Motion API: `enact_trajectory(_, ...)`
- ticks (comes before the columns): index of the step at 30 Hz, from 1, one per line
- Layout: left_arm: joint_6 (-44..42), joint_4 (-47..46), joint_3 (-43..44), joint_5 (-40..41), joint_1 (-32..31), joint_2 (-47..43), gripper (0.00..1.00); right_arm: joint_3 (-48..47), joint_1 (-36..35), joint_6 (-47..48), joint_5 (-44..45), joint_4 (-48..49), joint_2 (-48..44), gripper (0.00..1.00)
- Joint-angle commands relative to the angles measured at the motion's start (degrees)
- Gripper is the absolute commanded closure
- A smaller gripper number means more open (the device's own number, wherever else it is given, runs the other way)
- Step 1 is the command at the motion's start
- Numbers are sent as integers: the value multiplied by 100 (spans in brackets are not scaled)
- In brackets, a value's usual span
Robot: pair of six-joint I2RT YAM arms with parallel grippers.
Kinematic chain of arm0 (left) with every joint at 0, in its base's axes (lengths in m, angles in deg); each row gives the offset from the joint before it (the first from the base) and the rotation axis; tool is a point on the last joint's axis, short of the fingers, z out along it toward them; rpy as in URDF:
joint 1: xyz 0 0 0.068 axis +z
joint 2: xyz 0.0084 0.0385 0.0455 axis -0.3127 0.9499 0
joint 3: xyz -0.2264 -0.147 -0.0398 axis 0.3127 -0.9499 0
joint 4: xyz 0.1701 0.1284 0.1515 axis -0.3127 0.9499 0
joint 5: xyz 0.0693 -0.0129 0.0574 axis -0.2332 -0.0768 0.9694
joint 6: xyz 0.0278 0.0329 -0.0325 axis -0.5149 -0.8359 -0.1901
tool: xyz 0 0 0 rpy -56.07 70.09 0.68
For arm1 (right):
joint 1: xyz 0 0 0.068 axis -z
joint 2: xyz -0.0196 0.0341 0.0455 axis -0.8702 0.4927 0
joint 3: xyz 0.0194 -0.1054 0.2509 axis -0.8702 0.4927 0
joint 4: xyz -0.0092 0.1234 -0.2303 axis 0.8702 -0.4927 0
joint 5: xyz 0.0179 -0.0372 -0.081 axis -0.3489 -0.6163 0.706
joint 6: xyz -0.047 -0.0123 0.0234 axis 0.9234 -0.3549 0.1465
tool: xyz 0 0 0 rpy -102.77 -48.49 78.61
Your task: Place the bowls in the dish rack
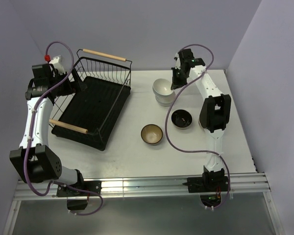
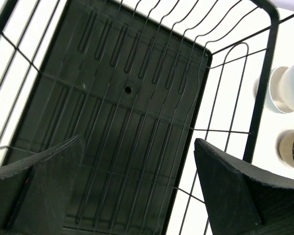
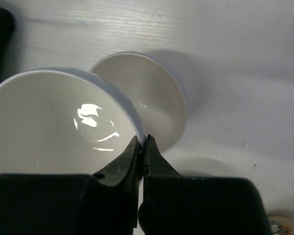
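Note:
My right gripper (image 3: pixel 143 139) is shut on the right rim of a white bowl (image 3: pixel 54 127), held tilted just above another pale bowl (image 3: pixel 154 95). In the top view this gripper (image 1: pixel 175 82) is at the back of the table, over the stack of pale bowls (image 1: pixel 165 99). A glossy black bowl (image 1: pixel 182 118) and a brown bowl with a tan inside (image 1: pixel 152 133) stand on the table. The black wire dish rack (image 1: pixel 95 105) holds no bowls. My left gripper (image 2: pixel 137 142) is open over the rack's tray (image 2: pixel 112 98), at its left side (image 1: pixel 74 82).
The rack's two wooden handles (image 1: pixel 104 54) are at its far and near ends. Its wire wall (image 2: pixel 220 98) stands between my left gripper and the bowl stack (image 2: pixel 286 90). Walls close in the back and right of the table (image 1: pixel 127 152).

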Motion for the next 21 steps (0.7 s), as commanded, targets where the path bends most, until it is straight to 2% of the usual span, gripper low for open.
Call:
enact_trajectory(1,-355,-148,554,-284,17,-190,1,-286,191,-268,-1036,631,-1083,100)
enact_trajectory(6,-338,-236,950,-1232,175,-375,1,292,437,-620,-2345,1747,-1822,100)
enact_trajectory(10,248,-753,1004,-2355,175,-577,0,637,437,-1478,-3206,3055,-2349,100)
enact_trajectory(13,827,-1219,1126,-3226,167,-621,1,760,402,-2164,-3384,3785,-2543,100)
enact_trajectory(15,1224,-1675,1118,-3352,96,-665,1,839,306,-2395,-3454,4051,-2622,100)
enact_trajectory(19,2567,-2923,679,-3659,17,-867,1,840,-10,-2756,-3393,4439,-2676,100)
enact_trajectory(21,2659,-3040,635,-3494,-184,-938,1,690,-273,-2774,-3279,4404,-2579,100)
